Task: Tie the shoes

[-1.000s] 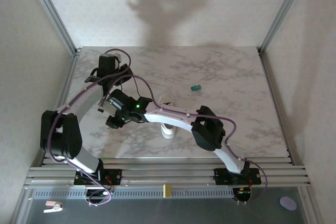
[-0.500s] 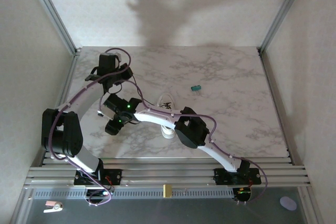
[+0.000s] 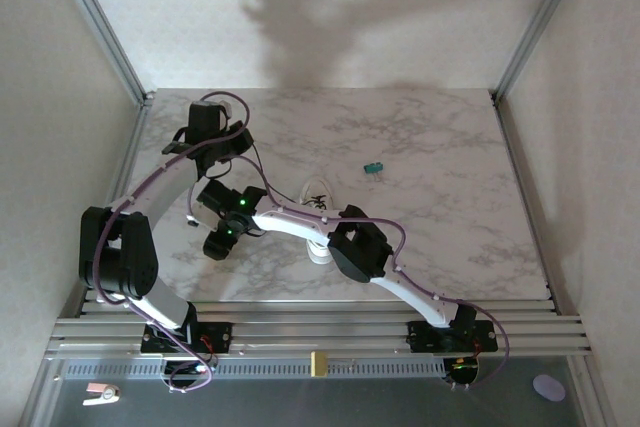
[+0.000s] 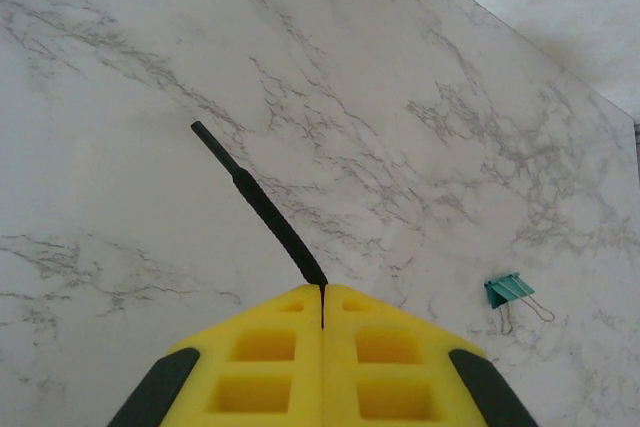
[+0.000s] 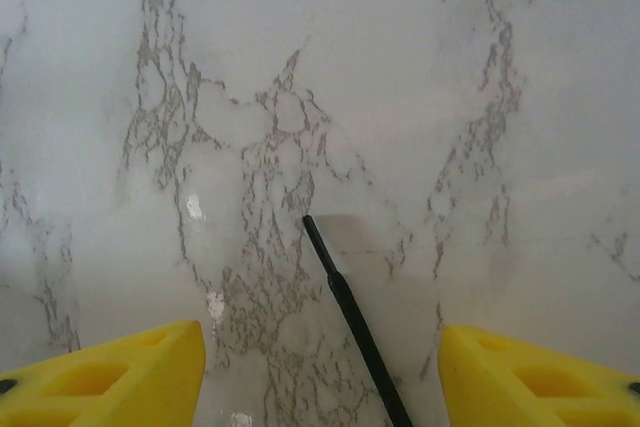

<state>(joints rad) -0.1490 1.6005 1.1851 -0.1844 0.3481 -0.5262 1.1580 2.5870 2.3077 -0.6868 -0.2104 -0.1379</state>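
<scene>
The white shoe [image 3: 319, 251] stands mid-table, largely covered by my right forearm. A black lace [image 3: 268, 169] runs from it to my left gripper [image 3: 241, 140] at the far left. In the left wrist view that gripper [image 4: 322, 289] is shut on the lace [image 4: 262, 205], whose stiff tip pokes out ahead over the marble. My right gripper [image 5: 320, 337] hangs open low over the table left of the shoe. Another black lace end [image 5: 345, 307] lies on the marble between its yellow fingers [image 5: 130, 377], touching neither.
A small green binder clip [image 3: 372, 168] [image 4: 510, 290] lies on the marble tabletop [image 3: 440, 197] right of the shoe. Metal frame posts and walls bound the table on both sides. The two arms cross close together at the left.
My right arm has swung left, its elbow sliding toward the shoe and its wrist dropping toward the table. The left arm has stayed where it was.
</scene>
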